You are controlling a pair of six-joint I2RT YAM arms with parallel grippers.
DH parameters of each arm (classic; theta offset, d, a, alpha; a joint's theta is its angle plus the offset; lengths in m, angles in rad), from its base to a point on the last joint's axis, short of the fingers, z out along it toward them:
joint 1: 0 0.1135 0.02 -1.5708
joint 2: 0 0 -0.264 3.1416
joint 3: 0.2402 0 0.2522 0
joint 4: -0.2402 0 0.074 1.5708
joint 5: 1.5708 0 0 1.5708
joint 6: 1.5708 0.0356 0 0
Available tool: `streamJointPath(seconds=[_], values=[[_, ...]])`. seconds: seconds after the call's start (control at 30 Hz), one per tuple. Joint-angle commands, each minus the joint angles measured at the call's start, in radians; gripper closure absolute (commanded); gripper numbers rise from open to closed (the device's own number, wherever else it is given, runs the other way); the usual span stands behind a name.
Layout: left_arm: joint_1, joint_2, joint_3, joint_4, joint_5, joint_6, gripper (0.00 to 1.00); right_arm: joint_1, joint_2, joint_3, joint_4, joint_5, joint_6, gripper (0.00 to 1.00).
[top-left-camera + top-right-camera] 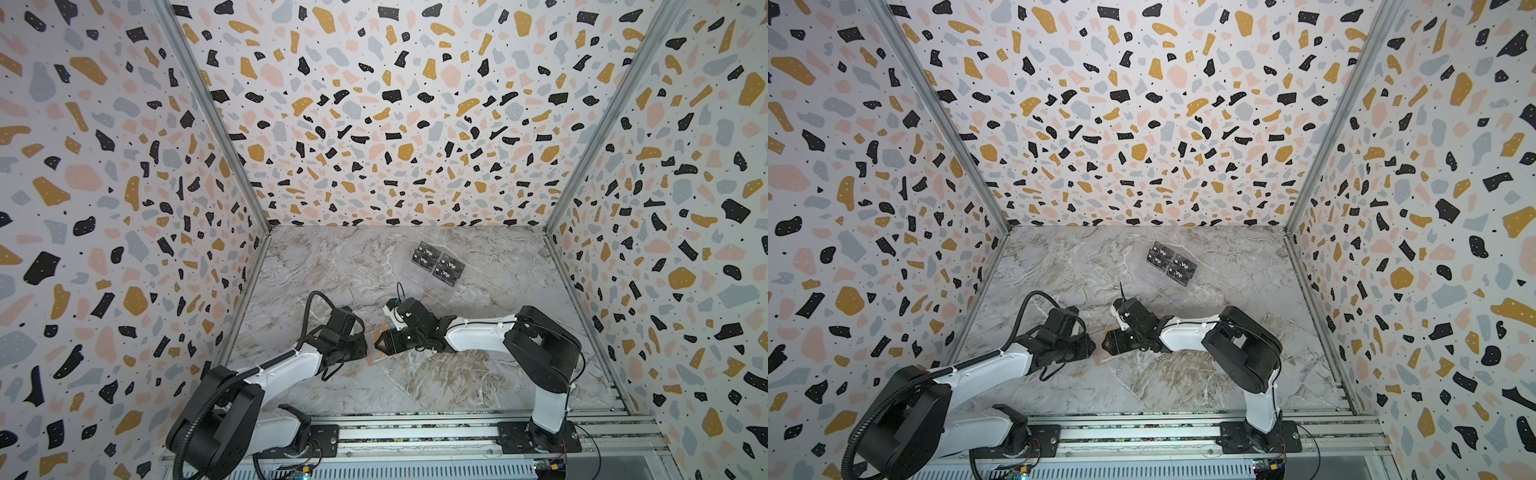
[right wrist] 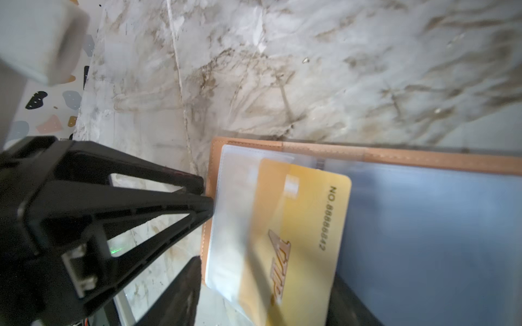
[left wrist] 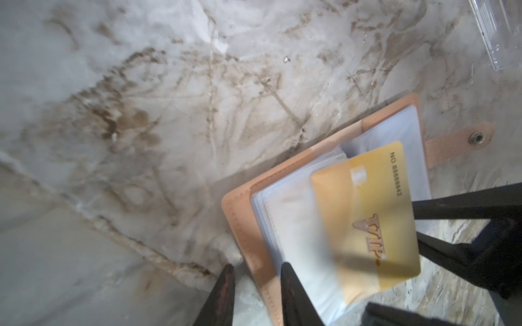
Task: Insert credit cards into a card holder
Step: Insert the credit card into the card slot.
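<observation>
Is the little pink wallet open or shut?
Open: the card holder lies spread flat, clear sleeves showing, its snap strap hanging loose.

**Two arms meet over a peach strip**

We see both arms reaching in from the near edge of the marble table (image 1: 316, 266), their tips almost together a little left of its middle. The left gripper (image 1: 365, 347) and the right gripper (image 1: 377, 344) face each other. The card holder (image 1: 376, 357) shows as a peach strip beneath them; we cannot tell whether either grips anything. Toward the far edge, a clear stand (image 1: 419, 286) carries black cards (image 1: 438, 264) marked "Vip". Terrazzo-patterned walls (image 1: 374, 124) enclose three sides.
</observation>
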Motion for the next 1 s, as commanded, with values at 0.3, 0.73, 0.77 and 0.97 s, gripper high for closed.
streamJointPath(seconds=[0.3, 0.73, 0.77, 0.97], values=[[0.009, 0.056, 0.015, 0.099, 0.021, 0.011, 0.71, -0.015, -0.081, 0.041, -0.183, 0.022, -0.026, 0.23], [0.012, 0.098, 0.052, 0.097, 0.036, 0.045, 0.71, -0.011, -0.060, 0.063, -0.216, 0.057, -0.057, 0.21], [0.012, 0.098, 0.054, 0.095, 0.037, 0.046, 0.71, -0.010, -0.053, 0.069, -0.213, 0.044, -0.055, 0.21], [0.012, 0.105, 0.041, 0.114, 0.059, 0.033, 0.72, 0.015, -0.017, 0.109, -0.218, 0.008, -0.041, 0.21]])
